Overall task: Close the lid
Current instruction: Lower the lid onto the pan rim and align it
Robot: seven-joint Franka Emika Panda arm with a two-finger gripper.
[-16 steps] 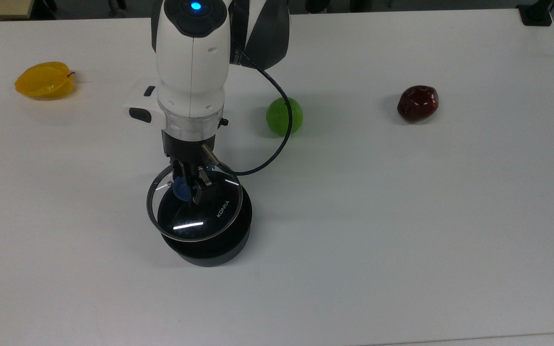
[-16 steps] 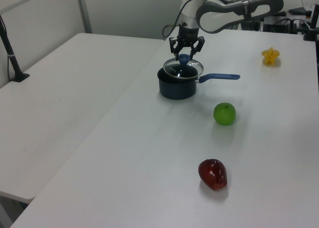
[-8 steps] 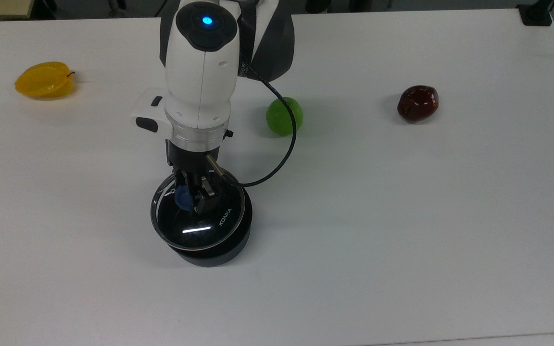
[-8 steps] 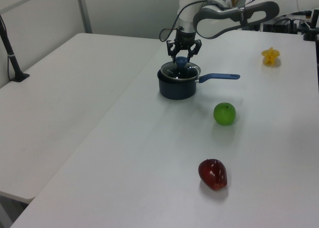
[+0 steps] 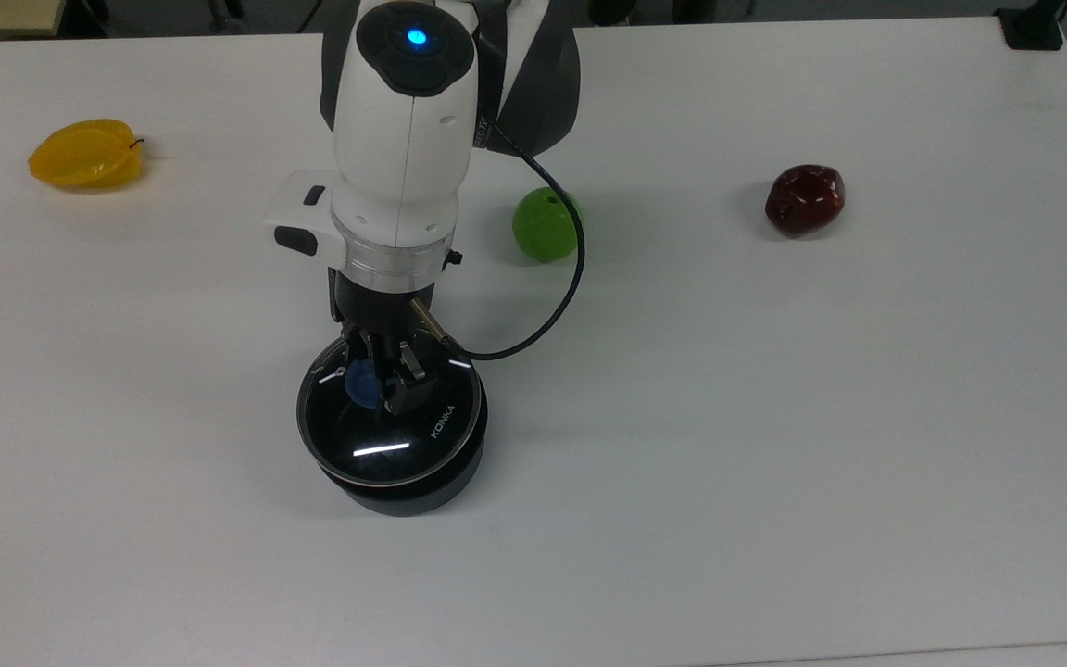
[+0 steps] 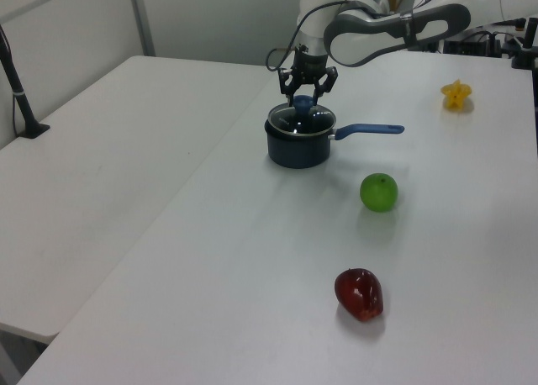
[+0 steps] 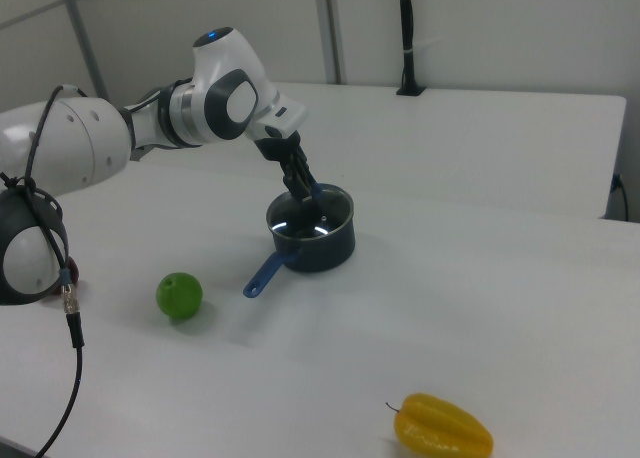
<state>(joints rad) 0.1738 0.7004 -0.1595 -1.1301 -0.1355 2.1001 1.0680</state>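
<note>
And here we are over the pan [image 5: 404, 486]: our claw [image 5: 383, 387] is right down on the lid [image 5: 389, 432], fingers [image 5: 410, 380] clamped on the blue knob [image 5: 362, 383]. The lid sits directly under the claw, its metal rim ringing the mouth of the pan, glass showing the dark inside and a bright streak of light. In the left view the claw [image 6: 306, 89] stands upright above the lid [image 6: 300, 121], the knob [image 6: 303, 102] caught between the fingers, and the lid looks level on the pan [image 6: 296, 146]. We can see the pan's blue handle [image 6: 368, 130] sticking out to the left view's right of the claw. In the right view the claw [image 7: 305, 200] comes in at a slant onto the lid [image 7: 300, 221], handle [image 7: 265, 274] pointing toward the green fruit [image 7: 179, 295]. In the top view the green fruit [image 5: 545, 224] lies behind the claw on its right, the red one [image 5: 804, 198] far off on that side, the yellow one [image 5: 85, 155] well away on the other, all on the white table [image 5: 774, 417].
</note>
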